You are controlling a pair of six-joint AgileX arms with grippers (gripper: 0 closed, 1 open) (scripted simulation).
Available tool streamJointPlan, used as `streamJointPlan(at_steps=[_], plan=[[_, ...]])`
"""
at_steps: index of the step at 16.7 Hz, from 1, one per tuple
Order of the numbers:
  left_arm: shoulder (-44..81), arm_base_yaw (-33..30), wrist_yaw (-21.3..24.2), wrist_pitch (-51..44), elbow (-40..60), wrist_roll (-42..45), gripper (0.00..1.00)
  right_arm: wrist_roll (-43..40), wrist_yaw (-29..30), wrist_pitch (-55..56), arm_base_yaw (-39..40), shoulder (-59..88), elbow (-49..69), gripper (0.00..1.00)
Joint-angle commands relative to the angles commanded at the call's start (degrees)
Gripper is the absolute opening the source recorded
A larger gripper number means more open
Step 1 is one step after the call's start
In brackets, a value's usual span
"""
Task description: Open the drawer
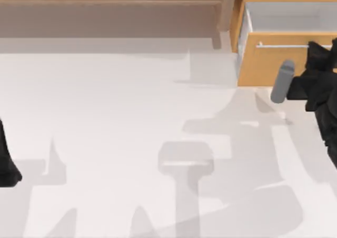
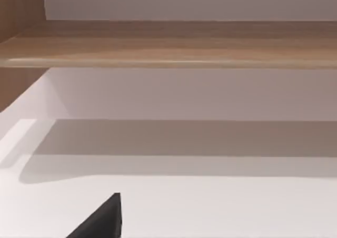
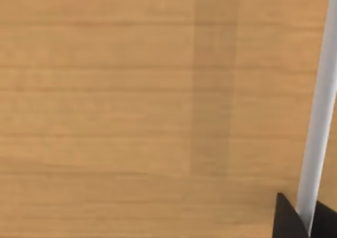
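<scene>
Gripping the handle [image 3: 318,117], the right gripper [image 1: 319,49] sits at the table's far right, closed on the silver bar: in the right wrist view a dark fingertip [image 3: 288,219] lies on either side of it, hard against the drawer [image 1: 266,64] front. Drawer is at the far right corner, already pulled partly out, white inside showing behind the front panel.

Risks, as I judge them: the hold is near the bar's right end, not its middle, so an off-axis pull could skew the drawer and jam it. The thin bar could also slip from the fingers if the pull angles upward. Pulling too far could bring the drawer right out.

Left gripper [image 1: 8,169] is parked at the left edge, fingers unreadable.

Count: one drawer, one handle, one shelf unit [image 1: 110,6], two arms, one table [image 1: 131,117].
</scene>
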Motion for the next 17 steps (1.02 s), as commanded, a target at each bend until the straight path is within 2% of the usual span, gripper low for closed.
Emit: streamJointPlan(at_steps=[4, 10, 17], plan=[[0.0, 0.0, 0.0, 0.0, 0.0, 0.0, 1.00, 0.0, 1.2, 4.2, 1.3, -2.7, -6.6, 0.00], [0.0, 0.0, 0.0, 0.0, 0.0, 0.0, 1.00, -0.1, 1.5, 5.1, 1.6, -2.9, -7.6, 0.00], [0.0, 0.0, 0.0, 0.0, 0.0, 0.0, 1.00, 0.1, 5.2, 13.9, 5.3, -6.3, -20.1, 0.00]])
